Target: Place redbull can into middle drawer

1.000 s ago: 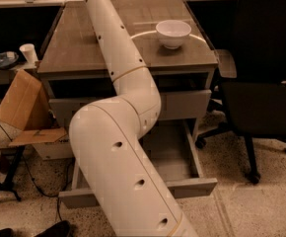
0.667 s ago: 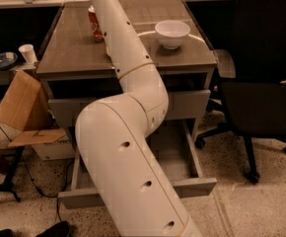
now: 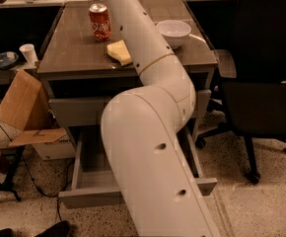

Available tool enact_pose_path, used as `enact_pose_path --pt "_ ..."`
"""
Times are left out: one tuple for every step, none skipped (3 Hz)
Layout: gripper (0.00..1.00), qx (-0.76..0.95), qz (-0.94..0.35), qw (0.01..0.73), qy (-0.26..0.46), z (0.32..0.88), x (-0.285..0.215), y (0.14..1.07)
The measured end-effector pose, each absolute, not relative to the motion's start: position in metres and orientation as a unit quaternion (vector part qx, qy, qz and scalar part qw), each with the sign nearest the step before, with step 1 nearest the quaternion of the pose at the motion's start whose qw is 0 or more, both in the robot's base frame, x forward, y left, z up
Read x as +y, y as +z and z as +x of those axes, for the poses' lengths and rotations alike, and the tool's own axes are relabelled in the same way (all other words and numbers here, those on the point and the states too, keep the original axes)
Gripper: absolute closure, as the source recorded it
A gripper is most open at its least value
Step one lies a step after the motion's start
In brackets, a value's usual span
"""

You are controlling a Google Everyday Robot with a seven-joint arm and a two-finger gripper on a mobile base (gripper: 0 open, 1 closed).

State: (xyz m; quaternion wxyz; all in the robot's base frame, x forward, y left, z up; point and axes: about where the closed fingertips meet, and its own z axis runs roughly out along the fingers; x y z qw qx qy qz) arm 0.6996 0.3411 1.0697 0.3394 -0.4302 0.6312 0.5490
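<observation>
The redbull can is in view. My white arm rises from the bottom of the view over the desk and runs off the top left edge. My gripper's fingertips show at the top left corner. The middle drawer is the lower drawer front; it stands pulled out, and the arm hides much of its inside. The upper drawer front is shut. The red-orange redbull can stands upright at the back of the desk.
A yellow object lies on the desk beside the arm. A white bowl sits at the desk's right. A black office chair stands right of the desk. A cardboard box and a paper cup are at the left.
The arm has shifted right across the view, uncovering the red-orange redbull can and the yellow object. The drawer stays pulled out.
</observation>
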Motion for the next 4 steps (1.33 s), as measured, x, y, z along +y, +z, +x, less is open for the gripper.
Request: enact_pose_path --pt "1.0 0.662 -0.413 0.335 0.528 0.694 0.308 1.063" --pt "1.0 0.695 -0.392 0.347 0.492 0.688 0.253 1.06" --pt "1.0 0.725 -0.367 0.352 0.464 0.665 0.197 1.058" --pt "1.0 0.761 -0.342 0.333 0.44 0.636 0.152 1.031"
